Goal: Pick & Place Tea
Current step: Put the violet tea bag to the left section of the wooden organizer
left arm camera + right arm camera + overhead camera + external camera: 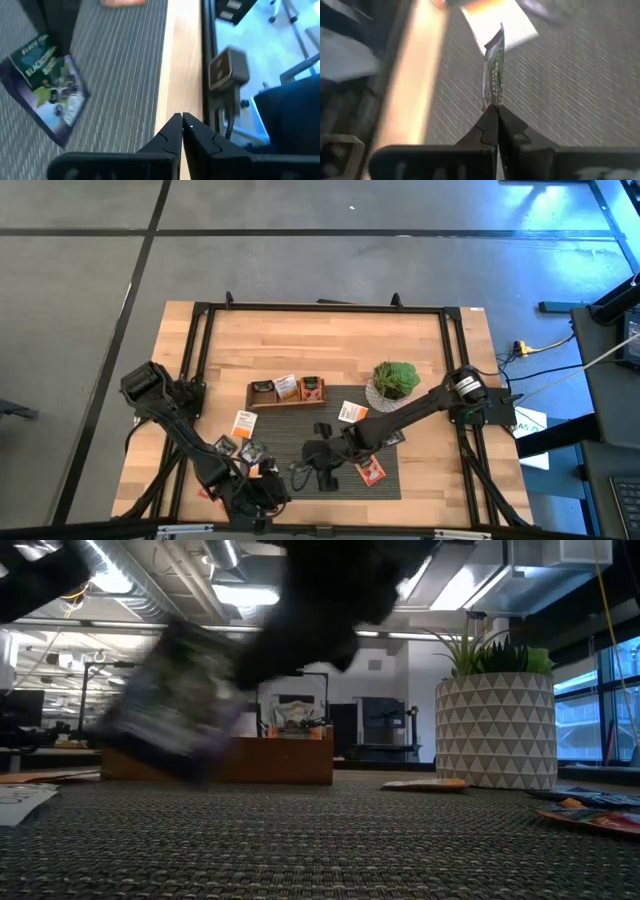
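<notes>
The right gripper [496, 112] pinches a dark tea sachet [493, 75] by its edge, so the sachet stands up above the grey mat [390, 475]. The left gripper [182, 119] is clenched on nothing at the surface's near left edge. Farther back, the wooden tray [287, 391] holds three sachets.

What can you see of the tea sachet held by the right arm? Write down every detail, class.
The dark tea sachet is a thin, flat packet, purple-black with a green panel and pale lettering, glossy like printed foil or paper. The right gripper pinches its lower edge, jaws shut on it, so it stands edge-on above the grey woven mat. Nothing else touches it. In the low view it hangs tilted and clear of the mat.
</notes>
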You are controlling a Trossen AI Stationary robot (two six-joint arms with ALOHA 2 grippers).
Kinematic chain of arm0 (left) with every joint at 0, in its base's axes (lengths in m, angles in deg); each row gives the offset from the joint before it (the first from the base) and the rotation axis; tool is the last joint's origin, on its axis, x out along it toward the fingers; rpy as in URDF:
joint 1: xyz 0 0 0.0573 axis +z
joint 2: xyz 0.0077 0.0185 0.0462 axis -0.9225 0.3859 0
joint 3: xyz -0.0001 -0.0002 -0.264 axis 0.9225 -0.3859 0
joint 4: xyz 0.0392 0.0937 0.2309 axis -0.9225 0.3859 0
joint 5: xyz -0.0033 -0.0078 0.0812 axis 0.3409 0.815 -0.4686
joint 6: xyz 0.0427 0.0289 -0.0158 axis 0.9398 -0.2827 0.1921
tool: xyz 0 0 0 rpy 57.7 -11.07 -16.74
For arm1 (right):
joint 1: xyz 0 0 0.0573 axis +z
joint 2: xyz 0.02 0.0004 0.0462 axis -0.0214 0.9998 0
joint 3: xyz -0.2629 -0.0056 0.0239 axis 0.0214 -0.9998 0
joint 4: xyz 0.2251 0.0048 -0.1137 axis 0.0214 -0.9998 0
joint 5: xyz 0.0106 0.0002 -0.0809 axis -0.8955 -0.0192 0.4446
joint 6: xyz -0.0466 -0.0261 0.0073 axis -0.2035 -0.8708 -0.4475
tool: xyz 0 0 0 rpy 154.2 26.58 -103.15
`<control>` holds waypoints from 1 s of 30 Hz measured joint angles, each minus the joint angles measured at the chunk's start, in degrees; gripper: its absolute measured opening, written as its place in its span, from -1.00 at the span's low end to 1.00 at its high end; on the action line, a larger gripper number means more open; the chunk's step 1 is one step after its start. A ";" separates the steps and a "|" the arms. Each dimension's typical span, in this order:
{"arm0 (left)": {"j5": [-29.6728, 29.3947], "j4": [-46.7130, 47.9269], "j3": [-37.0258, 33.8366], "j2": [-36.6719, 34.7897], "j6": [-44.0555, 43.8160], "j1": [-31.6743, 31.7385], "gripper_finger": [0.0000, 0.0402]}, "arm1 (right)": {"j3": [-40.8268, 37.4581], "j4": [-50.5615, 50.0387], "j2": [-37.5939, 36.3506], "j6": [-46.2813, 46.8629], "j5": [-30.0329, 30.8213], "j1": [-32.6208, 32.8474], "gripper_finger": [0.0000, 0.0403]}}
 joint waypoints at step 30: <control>-4.69 -5.76 0.09 0.00 14.31 10.77 -0.24 | 0.00 -17.25 -2.48 4.09 10.55 6.72 -0.99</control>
